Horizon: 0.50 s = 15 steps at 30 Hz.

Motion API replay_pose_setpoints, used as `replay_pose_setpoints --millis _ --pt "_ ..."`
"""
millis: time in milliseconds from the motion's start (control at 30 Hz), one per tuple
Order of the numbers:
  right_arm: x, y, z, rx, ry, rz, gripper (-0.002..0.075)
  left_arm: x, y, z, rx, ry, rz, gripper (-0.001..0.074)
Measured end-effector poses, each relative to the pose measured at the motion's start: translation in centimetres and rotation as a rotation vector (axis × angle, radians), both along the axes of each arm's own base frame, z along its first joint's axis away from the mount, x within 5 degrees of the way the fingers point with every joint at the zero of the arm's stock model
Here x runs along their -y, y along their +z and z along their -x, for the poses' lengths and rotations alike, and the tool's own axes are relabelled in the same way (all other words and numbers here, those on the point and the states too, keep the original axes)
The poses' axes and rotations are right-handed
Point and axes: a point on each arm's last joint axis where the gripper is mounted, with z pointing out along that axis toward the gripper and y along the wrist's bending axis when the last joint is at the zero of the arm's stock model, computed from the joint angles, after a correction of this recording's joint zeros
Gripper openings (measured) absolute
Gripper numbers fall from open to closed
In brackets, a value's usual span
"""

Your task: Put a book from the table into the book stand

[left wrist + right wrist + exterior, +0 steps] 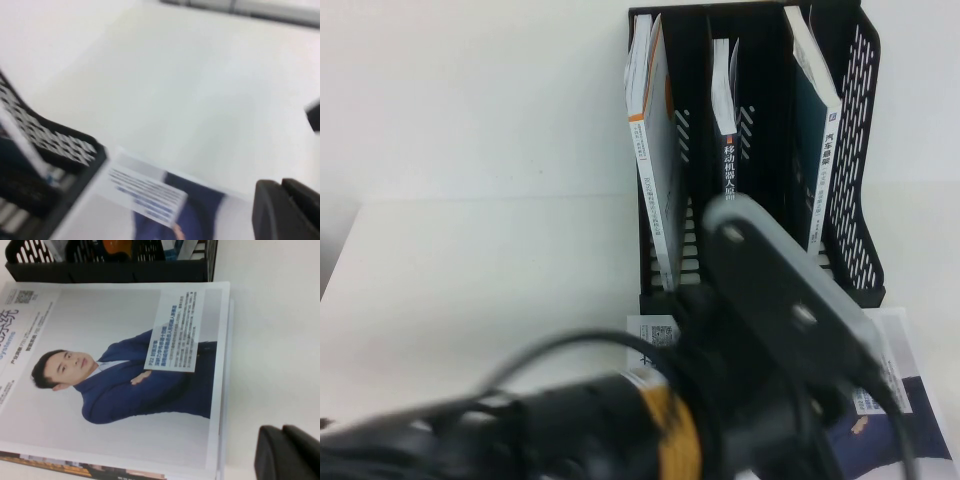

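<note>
We see a plain white table (470,290) spreading out ahead of the left gripper (287,212) and alongside the right gripper (287,452). It is evenly lit, with only soft shadows. Beyond the table, farther from both grippers, rises a bare white wall (470,90). Far ahead of the left gripper, a blurred grey band (250,7) runs along the table's edge.
</note>
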Motion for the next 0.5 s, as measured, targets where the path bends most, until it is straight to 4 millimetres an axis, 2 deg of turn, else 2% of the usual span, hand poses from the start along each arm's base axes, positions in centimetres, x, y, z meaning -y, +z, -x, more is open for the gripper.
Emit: replay_pose_setpoints --millis 133,333,500 --pt "0.0 0.0 0.0 0.0 0.0 0.0 -0.0003 -2.4 2.3 -0.5 0.013 0.063 0.085 -0.0002" --pt "0.0 0.0 0.0 0.0 0.0 0.0 -0.0003 -7.7 5.9 -1.4 0.032 0.22 0.256 -0.0002" --pt "0.0 0.0 0.0 0.0 0.0 0.0 -0.0003 -11.8 7.0 -2.2 0.04 0.377 0.345 -0.0002"
